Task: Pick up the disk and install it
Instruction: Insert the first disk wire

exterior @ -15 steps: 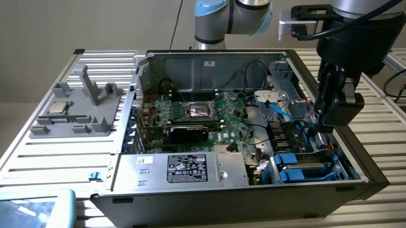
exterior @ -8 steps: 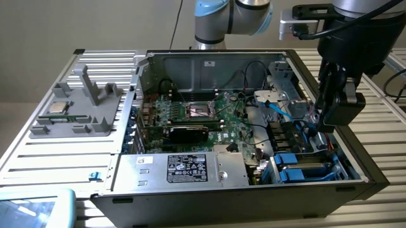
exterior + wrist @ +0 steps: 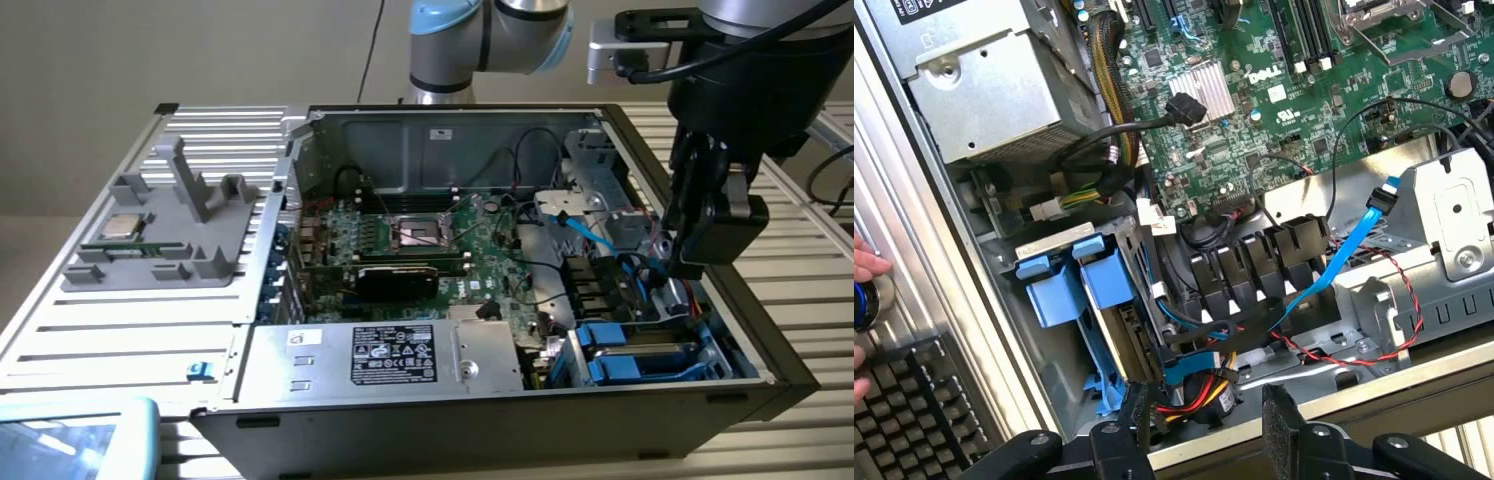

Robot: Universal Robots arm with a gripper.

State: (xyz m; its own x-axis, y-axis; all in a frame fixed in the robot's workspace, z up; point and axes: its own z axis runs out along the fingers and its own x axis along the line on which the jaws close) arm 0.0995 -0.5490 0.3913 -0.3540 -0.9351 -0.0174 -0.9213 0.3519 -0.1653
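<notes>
Hovering at case [image 3: 781,370] edge with tool [image 3: 1208,410] spread apart, nothing gripped. Spotting disk [image 3: 1116,338] on edge in the blue-tabbed bay [image 3: 1069,290] nearby. Best to square up on tabs, dodge blue cable [image 3: 1344,246] and red-black wires [image 3: 1359,360].

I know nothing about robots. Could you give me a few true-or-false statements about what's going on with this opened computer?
1. The gripper holds the disk. False: its jaws stand open and empty, over the side of the computer case.
2. The computer case lies open with its motherboard showing. True.
3. The disk lies on the grey holder outside the case. False: the disk, with its blue tabs, sits in a bay inside the case, near the gripper.
4. A small square silver chip rests on the grey holder at the exterior view's left. True.
</notes>
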